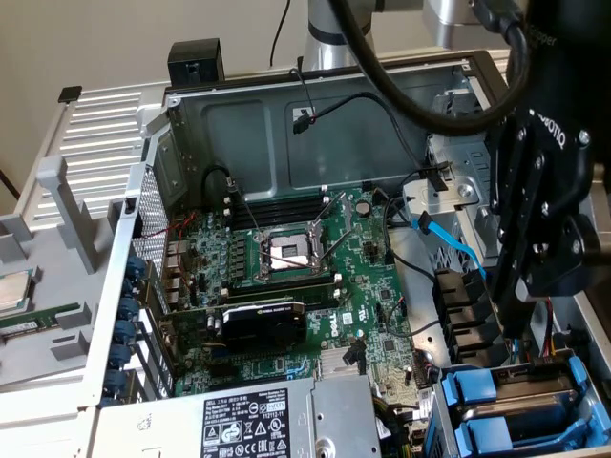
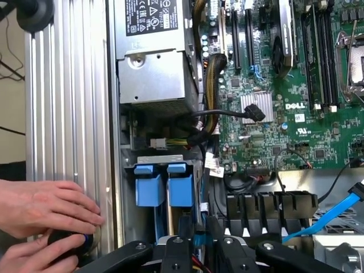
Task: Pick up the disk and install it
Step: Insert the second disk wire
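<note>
Two bright blue carrier frames (image 1: 496, 415) sit side by side in the drive bay at the lower right of the exterior view. In the wrist view their blue fronts (image 2: 165, 187) face the camera. The disk's metal body is mostly hidden inside the bay, and I cannot tell which carrier holds the disk. My black gripper (image 1: 513, 320) hangs just above that bay, beside the blue SATA cable (image 1: 458, 243). In the wrist view the gripper (image 2: 196, 256) sits close below the blue fronts.
The open case holds the green motherboard (image 1: 315, 258) and the grey power-supply box (image 1: 277, 420). Black cable clips (image 2: 267, 207) and loose wires lie beside the bay. A person's hands (image 2: 40, 222) rest on the ribbed table beside the case. A small processor chip (image 1: 13, 288) lies outside the case.
</note>
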